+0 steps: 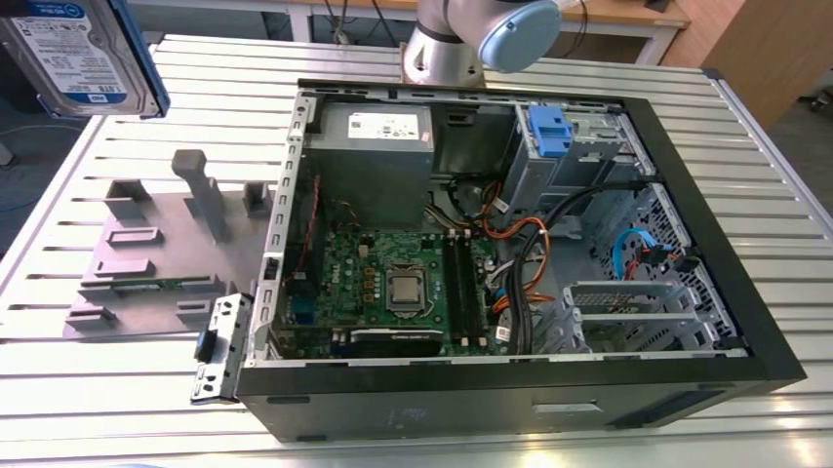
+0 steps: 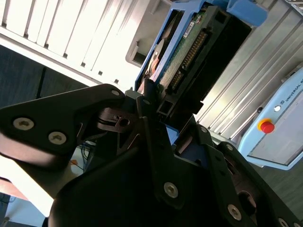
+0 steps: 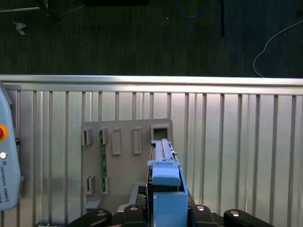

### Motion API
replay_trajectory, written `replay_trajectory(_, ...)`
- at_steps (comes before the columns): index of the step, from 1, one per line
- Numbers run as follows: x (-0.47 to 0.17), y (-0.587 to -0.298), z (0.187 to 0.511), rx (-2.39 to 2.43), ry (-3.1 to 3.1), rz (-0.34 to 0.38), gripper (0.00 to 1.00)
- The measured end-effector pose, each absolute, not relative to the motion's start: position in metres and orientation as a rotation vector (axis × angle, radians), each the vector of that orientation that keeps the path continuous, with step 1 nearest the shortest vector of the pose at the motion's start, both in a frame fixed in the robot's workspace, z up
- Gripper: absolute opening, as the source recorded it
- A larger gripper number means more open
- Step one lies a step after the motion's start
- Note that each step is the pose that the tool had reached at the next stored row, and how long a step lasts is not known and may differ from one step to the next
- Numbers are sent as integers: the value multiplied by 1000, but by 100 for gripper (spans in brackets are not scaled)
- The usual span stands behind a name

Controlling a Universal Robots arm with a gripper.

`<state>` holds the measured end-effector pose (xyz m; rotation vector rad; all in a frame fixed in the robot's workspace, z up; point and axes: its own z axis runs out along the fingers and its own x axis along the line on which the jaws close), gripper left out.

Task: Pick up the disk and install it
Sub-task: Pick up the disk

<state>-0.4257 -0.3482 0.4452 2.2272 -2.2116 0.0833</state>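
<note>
The disk (image 1: 76, 54) hangs in the air at the exterior view's upper left, above the table's far corner, with its white-and-blue label facing the camera and a blue frame along its edge. In the second wrist view my gripper (image 2: 156, 101) is shut on the end of the disk (image 2: 189, 52), whose green circuit board and connector row show. In the first wrist view the disk (image 3: 165, 182) stands edge-on between my black fingers, with its blue carrier uppermost. It is held over the grey fixture plate (image 3: 125, 156).
An open computer case (image 1: 729, 244) lies on the slatted metal table (image 1: 768, 146), its motherboard, cables and a drive bay with a blue carrier (image 1: 547, 132) exposed. A grey fixture plate (image 1: 170, 258) with upright posts lies beside it. The arm's base (image 1: 462, 39) stands behind. A teach pendant (image 2: 279, 127) sits nearby.
</note>
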Motion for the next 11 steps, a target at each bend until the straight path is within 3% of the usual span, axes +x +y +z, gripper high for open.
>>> replay_trajectory(11,-426,-348,451,2227,-2212,83,36)
